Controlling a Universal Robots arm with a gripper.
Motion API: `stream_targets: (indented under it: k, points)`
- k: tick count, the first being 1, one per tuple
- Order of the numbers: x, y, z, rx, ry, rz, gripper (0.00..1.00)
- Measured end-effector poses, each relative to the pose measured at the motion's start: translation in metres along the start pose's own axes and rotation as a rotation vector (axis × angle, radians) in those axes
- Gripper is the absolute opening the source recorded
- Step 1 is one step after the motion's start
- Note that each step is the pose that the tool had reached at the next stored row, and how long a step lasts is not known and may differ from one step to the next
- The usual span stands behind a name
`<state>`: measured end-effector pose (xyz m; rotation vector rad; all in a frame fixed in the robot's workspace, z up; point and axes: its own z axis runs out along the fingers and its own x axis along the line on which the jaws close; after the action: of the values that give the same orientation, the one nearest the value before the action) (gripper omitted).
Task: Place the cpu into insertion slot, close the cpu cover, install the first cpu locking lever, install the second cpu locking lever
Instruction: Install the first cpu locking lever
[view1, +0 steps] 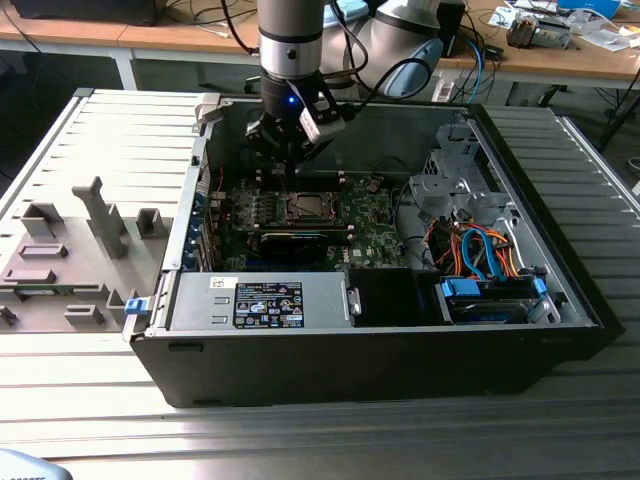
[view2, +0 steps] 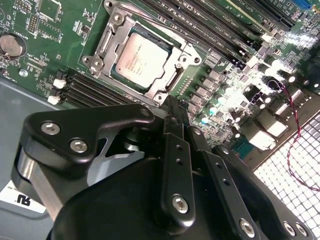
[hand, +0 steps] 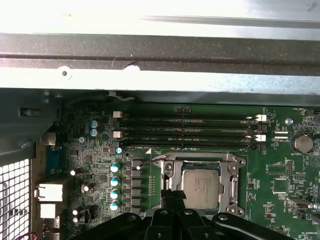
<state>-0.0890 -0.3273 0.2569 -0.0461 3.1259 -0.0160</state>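
The cpu (view2: 142, 56) (hand: 200, 187), a pale silver square chip, lies flat in the insertion slot (view1: 305, 207) on the green board. The cpu cover (view2: 100, 47) (hand: 232, 180), a silver frame, lies down around the chip. My gripper (view2: 172, 107) (hand: 172, 196) (view1: 290, 172) hangs just above the board at one edge of the socket. Its black fingers are pressed together with nothing between them. A thin wire lever (hand: 150, 161) juts out from the socket corner beside the fingertips.
Long black memory slots (hand: 185, 127) (view2: 210, 30) run along one side of the socket. The case's metal wall (hand: 160, 60) rises behind them. In the exterior view a black card (view1: 300, 238), a power supply (view1: 260, 300) and a drive cage with cables (view1: 480, 250) surround the board.
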Motion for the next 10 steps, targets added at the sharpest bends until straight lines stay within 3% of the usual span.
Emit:
stream_targets:
  k: [10]
  points:
    - [0.001, 0.0013, 0.0001, 0.0, 0.0, 0.0, 0.11]
